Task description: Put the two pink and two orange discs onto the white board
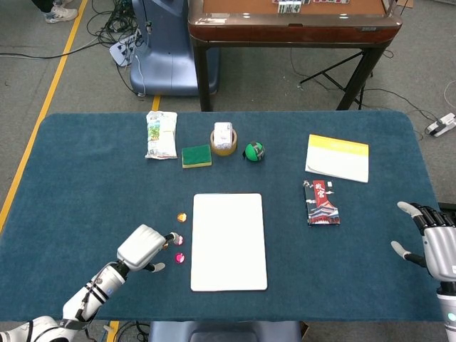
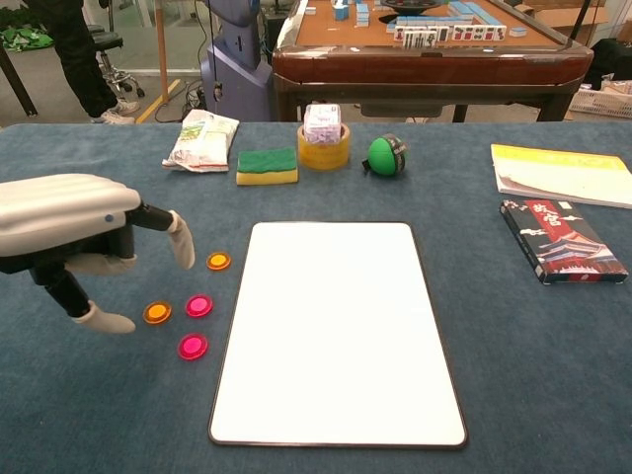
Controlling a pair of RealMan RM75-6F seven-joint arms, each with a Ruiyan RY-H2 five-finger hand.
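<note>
**Four discs lying beside the white board**

The white board [image 2: 338,331] is lying flat in the centre of the chest view, a rounded rectangle with a thin dark edge and its long side running away from the camera. Its face is showing bare. Left of it, four small translucent round discs are lying flat: one orange disc [image 2: 218,261] is sitting just beside the board's left edge, the other orange disc [image 2: 157,313] further left, one pink disc [image 2: 199,305] between them, the second pink disc [image 2: 193,347] lowest.
</note>
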